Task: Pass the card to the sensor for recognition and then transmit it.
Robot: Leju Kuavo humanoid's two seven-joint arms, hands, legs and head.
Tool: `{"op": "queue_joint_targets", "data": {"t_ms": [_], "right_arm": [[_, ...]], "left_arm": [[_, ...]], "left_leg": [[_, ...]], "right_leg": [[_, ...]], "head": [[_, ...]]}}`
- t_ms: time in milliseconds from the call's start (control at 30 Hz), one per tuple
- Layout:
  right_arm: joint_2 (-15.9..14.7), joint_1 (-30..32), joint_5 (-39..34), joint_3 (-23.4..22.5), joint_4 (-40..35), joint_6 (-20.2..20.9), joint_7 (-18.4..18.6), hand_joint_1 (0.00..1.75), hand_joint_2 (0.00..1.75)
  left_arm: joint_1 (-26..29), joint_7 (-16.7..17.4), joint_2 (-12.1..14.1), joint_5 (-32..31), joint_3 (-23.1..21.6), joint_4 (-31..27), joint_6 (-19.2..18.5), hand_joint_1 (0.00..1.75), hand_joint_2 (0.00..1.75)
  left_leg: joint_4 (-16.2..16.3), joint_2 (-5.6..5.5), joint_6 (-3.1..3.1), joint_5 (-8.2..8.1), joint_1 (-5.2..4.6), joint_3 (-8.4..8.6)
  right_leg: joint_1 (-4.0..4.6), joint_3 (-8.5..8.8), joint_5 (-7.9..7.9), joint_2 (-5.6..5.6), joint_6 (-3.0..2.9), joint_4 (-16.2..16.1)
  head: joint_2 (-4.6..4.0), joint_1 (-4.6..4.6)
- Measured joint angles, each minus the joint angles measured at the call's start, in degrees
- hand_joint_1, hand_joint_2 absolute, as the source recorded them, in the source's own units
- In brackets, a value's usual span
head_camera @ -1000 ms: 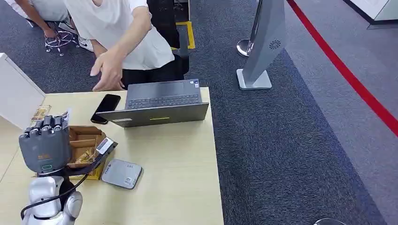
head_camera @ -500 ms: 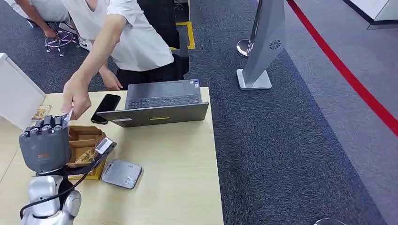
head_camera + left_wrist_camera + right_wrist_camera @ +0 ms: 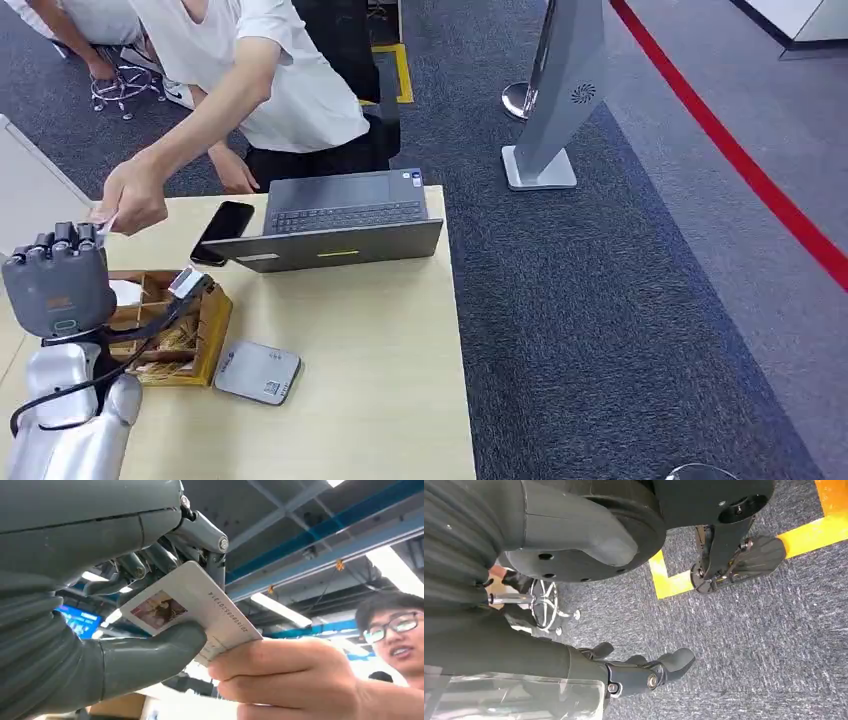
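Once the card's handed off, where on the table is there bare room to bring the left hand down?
The widest bare patch of the table lies between the laptop, the card reader and the right edge. It is crowded on the left: the wooden organiser, the phone, and the left hand sharing the card with the person's hand.

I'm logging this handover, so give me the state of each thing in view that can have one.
card: pinched by the left hand, a person's hand also gripping it
right hand: hanging, holding nothing
laptop: open
phone: screen dark
card reader: flat on table, nothing on it
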Motion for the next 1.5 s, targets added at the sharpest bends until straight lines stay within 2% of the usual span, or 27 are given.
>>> {"op": "queue_joint_targets", "data": {"t_ms": [233, 700, 1367, 1400, 1433, 1500], "right_arm": [[0.00, -0.22, -0.17, 0.50, 0.00, -0.61, 0.90, 0.00, 1.75], [0.00, -0.23, -0.31, 0.52, 0.00, -0.96, 1.03, 0.00, 1.75], [0.02, -0.23, -0.94, 0.52, 0.02, -1.01, 0.94, 0.00, 1.75], [0.02, -0.21, -2.54, 0.44, 0.02, -0.87, 0.41, 0.00, 1.75], [0.00, -0.12, -4.14, 0.13, 0.02, -0.57, -0.27, 0.00, 1.75], [-0.02, 0.41, -6.03, -0.96, 0.00, 0.13, -1.13, 0.00, 1.75]], "left_arm": [[-0.64, -3.37, 0.50, 4.30, 2.65, 4.24, 0.46, 0.00, 1.75], [-0.98, -3.54, 0.48, 4.39, 3.85, 6.58, 0.48, 0.00, 1.75], [-0.77, -3.91, -0.18, 3.42, 3.87, 6.66, 0.48, 0.00, 1.75], [1.35, -4.94, -0.26, 1.19, 3.83, 5.30, 0.11, 0.00, 1.75], [5.66, -5.44, -0.31, -1.46, 3.69, 1.07, -0.22, 0.00, 1.75], [15.67, -8.13, -0.21, -3.48, 3.00, -10.38, 0.06, 0.00, 1.75]], "left_leg": [[-0.01, -0.05, -0.03, -0.02, 0.02, -0.01], [0.00, -0.06, 0.00, 0.01, 0.01, 0.00], [-0.01, -0.05, 0.00, 0.01, 0.01, -0.04], [-0.05, 0.05, -0.02, -0.03, -0.01, 0.04], [-0.08, 0.37, -0.13, -0.22, -0.04, 0.16], [-0.05, 0.83, -0.04, -0.48, -0.04, 0.43]], "right_leg": [[0.01, -0.05, -0.04, -0.10, 0.01, -0.01], [0.01, -0.01, -0.01, -0.10, 0.02, -0.01], [0.01, 0.05, -0.01, -0.09, 0.02, 0.01], [-0.01, 0.10, -0.02, 0.01, 0.02, 0.01], [-0.04, 0.12, -0.02, 0.37, 0.02, 0.01], [-0.05, 0.08, -0.16, 0.80, 0.00, -0.05]], "head": [[0.00, -0.02], [0.00, 0.00], [0.00, 0.00], [0.00, 0.11], [0.00, 0.09], [0.00, -0.20]]}}
